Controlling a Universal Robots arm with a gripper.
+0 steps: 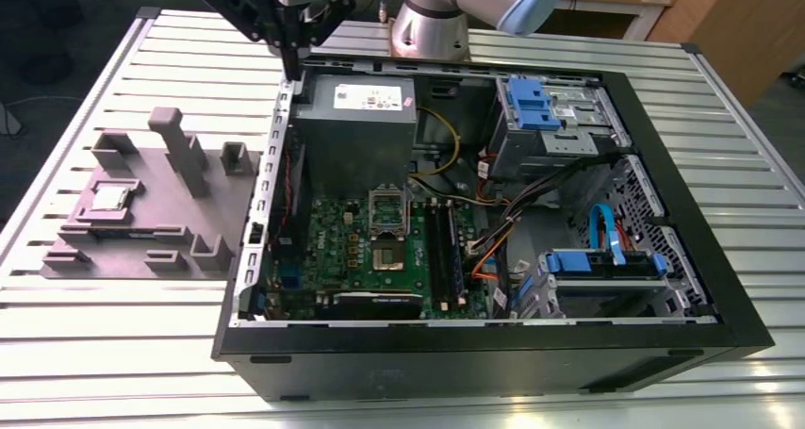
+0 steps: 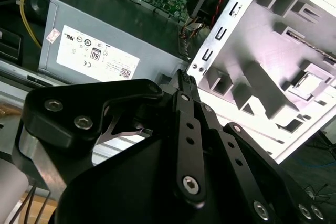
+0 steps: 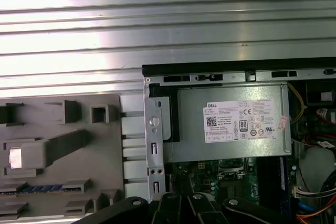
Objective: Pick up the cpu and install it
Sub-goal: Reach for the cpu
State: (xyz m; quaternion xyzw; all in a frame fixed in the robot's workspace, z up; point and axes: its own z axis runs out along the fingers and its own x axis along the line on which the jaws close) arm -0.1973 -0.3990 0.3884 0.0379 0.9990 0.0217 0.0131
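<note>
While the black gripper (image 1: 297,69) hangs closed and empty over the rim of the open black computer case (image 1: 503,363), the small square silvery cpu (image 1: 111,199) sits in a recess of the grey moulded tray (image 1: 141,233), at nine o'clock from the case in the exterior view. Inside the case, a grey white-labelled power-supply box (image 1: 354,141) lies at twelve o'clock of the green motherboard (image 1: 337,233).

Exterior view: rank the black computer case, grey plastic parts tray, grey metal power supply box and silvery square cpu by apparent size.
1. black computer case
2. grey plastic parts tray
3. grey metal power supply box
4. silvery square cpu
</note>
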